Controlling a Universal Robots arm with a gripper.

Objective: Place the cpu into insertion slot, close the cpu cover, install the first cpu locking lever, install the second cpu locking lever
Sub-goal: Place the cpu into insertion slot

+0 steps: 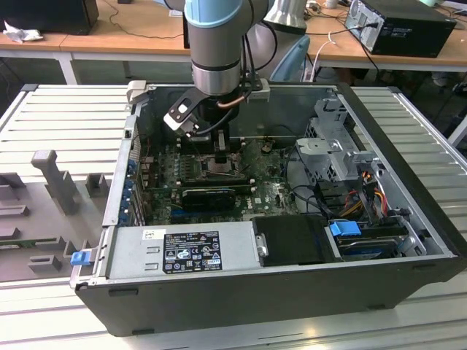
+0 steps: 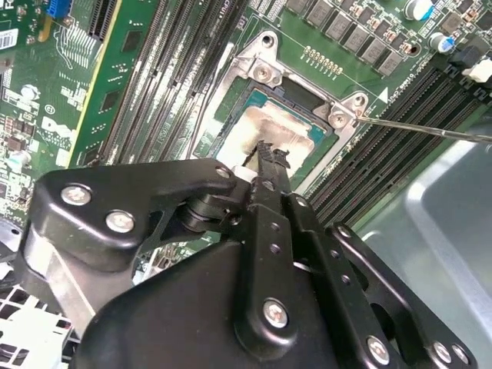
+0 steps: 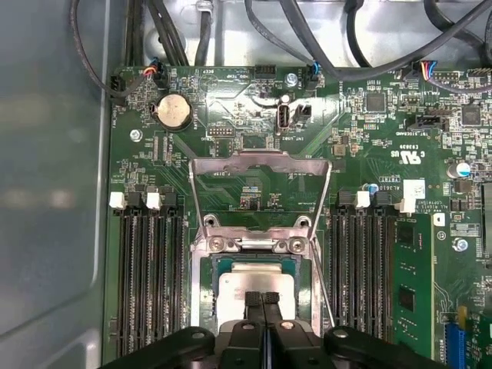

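Note:
The cpu (image 3: 257, 278) lies flat in the insertion slot (image 3: 201, 296) of the green motherboard, its silvery top smeared; it also appears in the second wrist view (image 2: 296, 127). My gripper (image 3: 262, 297) is shut, its fingertips pressed together right at the chip's top. The second wrist view shows the same shut gripper (image 2: 265, 151) over the chip. The cpu cover (image 3: 261, 163) stands swung open behind the slot, the board visible through its cutout. A thin locking lever (image 2: 430, 131) sticks out beside the socket. In the exterior view the gripper (image 1: 221, 157) reaches down into the case onto the insertion slot (image 1: 219, 170).
Long black memory slots (image 3: 146, 277) flank the socket on both sides. A coin cell (image 3: 174, 111) and black cables (image 3: 307, 46) lie beyond the cover. The case holds a power supply (image 1: 182, 251) at the front and a drive cage (image 1: 336, 153) at the exterior view's right.

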